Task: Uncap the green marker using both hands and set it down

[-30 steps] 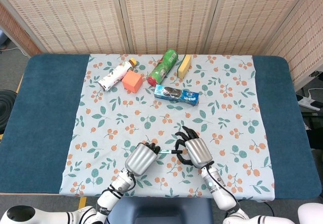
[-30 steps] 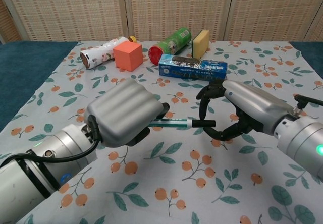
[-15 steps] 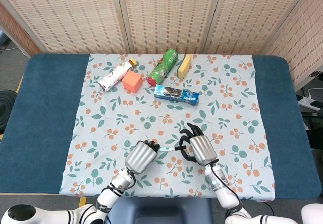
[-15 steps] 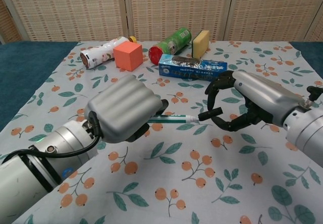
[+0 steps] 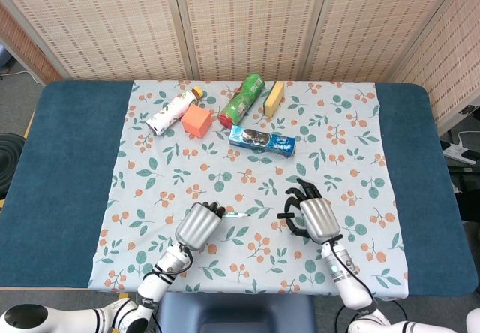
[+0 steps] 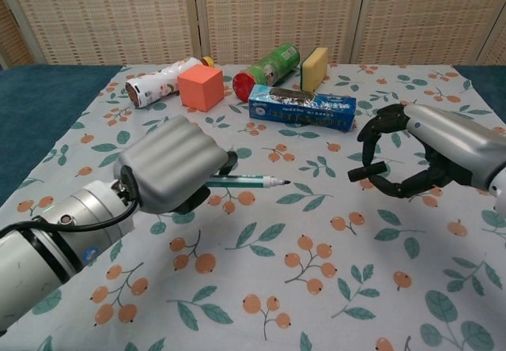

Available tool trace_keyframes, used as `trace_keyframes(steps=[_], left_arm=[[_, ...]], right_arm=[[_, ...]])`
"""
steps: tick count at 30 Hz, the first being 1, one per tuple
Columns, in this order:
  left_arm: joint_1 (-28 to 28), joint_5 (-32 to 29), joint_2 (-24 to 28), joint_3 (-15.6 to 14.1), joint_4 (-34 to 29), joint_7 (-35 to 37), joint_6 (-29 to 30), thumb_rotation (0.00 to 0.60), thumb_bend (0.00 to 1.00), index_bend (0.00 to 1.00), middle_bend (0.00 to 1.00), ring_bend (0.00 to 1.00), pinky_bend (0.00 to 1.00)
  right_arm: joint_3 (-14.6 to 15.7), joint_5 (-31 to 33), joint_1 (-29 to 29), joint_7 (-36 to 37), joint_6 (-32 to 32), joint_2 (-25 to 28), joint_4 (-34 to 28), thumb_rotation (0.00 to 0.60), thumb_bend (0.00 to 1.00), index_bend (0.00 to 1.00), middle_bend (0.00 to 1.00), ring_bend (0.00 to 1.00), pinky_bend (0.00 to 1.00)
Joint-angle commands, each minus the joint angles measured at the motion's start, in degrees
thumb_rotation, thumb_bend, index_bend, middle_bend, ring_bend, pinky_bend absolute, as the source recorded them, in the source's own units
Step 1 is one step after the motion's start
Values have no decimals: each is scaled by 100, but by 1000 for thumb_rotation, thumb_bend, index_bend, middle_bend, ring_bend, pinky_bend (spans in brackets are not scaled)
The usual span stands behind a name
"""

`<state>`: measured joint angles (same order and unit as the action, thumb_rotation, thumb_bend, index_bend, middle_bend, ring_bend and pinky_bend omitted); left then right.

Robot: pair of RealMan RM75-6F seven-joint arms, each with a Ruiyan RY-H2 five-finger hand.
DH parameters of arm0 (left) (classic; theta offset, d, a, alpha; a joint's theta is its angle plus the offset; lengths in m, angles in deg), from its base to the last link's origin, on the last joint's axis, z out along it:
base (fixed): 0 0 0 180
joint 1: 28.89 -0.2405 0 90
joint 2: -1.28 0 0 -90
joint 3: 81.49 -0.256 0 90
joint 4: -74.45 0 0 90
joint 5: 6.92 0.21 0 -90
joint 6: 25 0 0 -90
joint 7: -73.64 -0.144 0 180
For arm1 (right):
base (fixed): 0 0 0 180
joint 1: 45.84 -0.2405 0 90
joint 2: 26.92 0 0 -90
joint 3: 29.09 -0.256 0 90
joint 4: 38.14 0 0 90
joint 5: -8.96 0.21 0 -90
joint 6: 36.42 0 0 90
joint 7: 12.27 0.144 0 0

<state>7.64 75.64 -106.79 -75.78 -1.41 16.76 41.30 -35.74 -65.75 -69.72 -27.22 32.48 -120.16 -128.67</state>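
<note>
Chest view: along the far edge, lying white bottle, orange cube, green can, yellow sponge, blue toothpaste box. Nearer, slim green marker, uncapped with dark tip bared, clenched in left hand. Well apart, black cap pinched by right hand.

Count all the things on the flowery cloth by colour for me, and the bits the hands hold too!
Green: 2, the can and the marker
Orange: 1, the cube
Yellow: 1, the sponge
Blue: 1, the box
White: 1, the bottle
Black: 1, the cap
Total: 7
</note>
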Motion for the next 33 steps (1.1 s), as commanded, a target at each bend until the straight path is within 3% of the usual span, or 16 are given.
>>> trace_keyframes(steps=[1, 5, 10, 13, 16, 20, 23, 30, 33], left_arm=[[-55, -161, 19, -55, 345, 419, -172, 600, 442, 493, 633, 685, 948], [-44, -225, -70, -117, 694, 587, -309, 600, 442, 465, 605, 685, 946], [-11, -314, -109, -119, 877, 697, -445, 600, 441, 384, 497, 686, 943], [12, -349, -124, -121, 961, 771, -515, 600, 441, 330, 438, 685, 944], [29, -376, -106, -130, 982, 801, -564, 600, 441, 290, 381, 686, 945], [30, -565, 0, -87, 817, 835, -718, 600, 432, 71, 157, 672, 942], [51, -665, 169, -61, 529, 869, -809, 600, 416, 1, 32, 670, 942], [55, -631, 296, -113, 280, 873, -786, 600, 396, 0, 0, 670, 944], [38, -538, 620, -77, -295, 1109, -672, 600, 379, 0, 0, 671, 943]], right_arm=[[35, 201, 74, 226, -147, 86, 161, 600, 520, 816, 241, 53, 112], [33, 525, 65, 305, -448, 92, 414, 600, 520, 788, 241, 53, 111], [88, 631, 25, 246, -651, 66, 624, 600, 520, 709, 239, 52, 110], [44, 936, -36, 99, -893, 168, 487, 600, 519, 507, 197, 31, 110], [25, 1006, -66, -90, -872, 235, 376, 600, 520, 393, 167, 16, 110], [73, 1163, -95, -361, -941, 421, 99, 600, 442, 189, 99, 0, 109], [65, 1234, -94, -477, -899, 631, -178, 600, 368, 69, 65, 0, 109], [75, 1207, -55, -534, -781, 873, -483, 600, 336, 1, 40, 0, 108], [110, 849, 101, -532, -361, 1255, -913, 600, 321, 0, 34, 0, 104]])
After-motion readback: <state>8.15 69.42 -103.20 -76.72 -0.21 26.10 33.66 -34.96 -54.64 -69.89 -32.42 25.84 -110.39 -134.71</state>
